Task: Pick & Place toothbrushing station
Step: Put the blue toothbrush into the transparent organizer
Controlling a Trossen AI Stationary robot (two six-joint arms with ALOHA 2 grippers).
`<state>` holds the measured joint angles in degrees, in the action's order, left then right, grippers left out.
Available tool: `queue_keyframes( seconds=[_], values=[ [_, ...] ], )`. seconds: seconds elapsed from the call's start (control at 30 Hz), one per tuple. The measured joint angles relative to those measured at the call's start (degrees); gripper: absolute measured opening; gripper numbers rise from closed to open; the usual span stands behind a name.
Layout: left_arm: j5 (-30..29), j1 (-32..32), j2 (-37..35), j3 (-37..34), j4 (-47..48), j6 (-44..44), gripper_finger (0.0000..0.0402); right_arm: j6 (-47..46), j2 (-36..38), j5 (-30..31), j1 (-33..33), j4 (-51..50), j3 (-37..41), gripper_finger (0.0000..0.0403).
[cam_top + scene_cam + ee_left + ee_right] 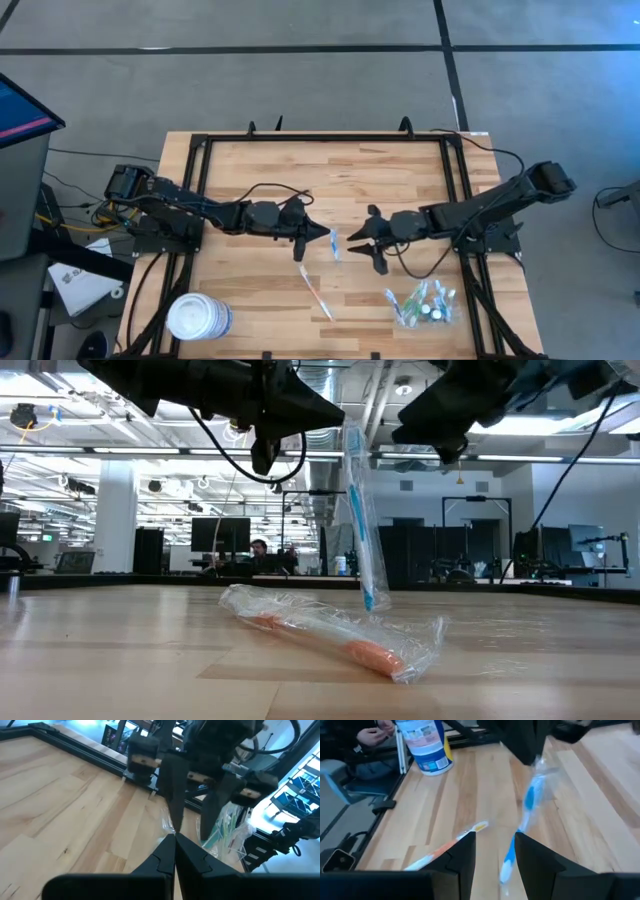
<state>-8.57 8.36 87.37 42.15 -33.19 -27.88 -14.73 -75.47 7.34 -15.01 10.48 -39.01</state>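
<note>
My left gripper (322, 236) is near the table's middle, shut on a blue toothbrush in a clear wrapper (358, 510) that hangs below it. My right gripper (495, 855) stands open just to the right of that brush (527, 802), touching nothing. An orange toothbrush in a clear wrapper (330, 635) lies flat on the table nearer the front edge. The see-through toothbrushing station (424, 303), with several small things in it, rests on the table at the front right. My left gripper pinches the upper end of the blue toothbrush's clear wrapper (347, 432) between its two shut fingers. The fingers come nearly level from the table's left. The brush hangs almost upright below them. Whether its lower end (368, 600) touches the table, I cannot tell.
A large white round tub (198, 317) stands at the front left corner. A black frame (320, 140) runs along the table's far and side edges. Bare wood lies across the table's far half.
</note>
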Motion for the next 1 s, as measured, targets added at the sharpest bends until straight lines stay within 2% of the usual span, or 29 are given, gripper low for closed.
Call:
queue_keyframes(
  seconds=[0.17, 0.3, 0.63, 1.0],
  values=[
    [-0.3, 0.7, 0.0, 0.0, -0.3, 0.7, 0.0000, 0.4, -3.7, -0.4, 1.3, 0.9, -1.3, 0.0127],
    [-0.4, 0.7, 0.0, 0.0, -0.4, 0.7, 0.0000, 1.7, -5.8, -3.4, 2.1, 4.5, -1.5, 0.0127],
    [-0.4, 0.7, 0.0, 0.0, -0.3, 0.7, 0.0000, 1.8, -10.3, -4.6, 4.4, 9.8, -1.5, 0.0127],
    [-0.4, 0.7, 0.0, 0.0, -0.3, 0.6, 0.0000, 2.3, -10.3, -4.5, 5.1, 10.4, -1.5, 0.0127]
  ],
)
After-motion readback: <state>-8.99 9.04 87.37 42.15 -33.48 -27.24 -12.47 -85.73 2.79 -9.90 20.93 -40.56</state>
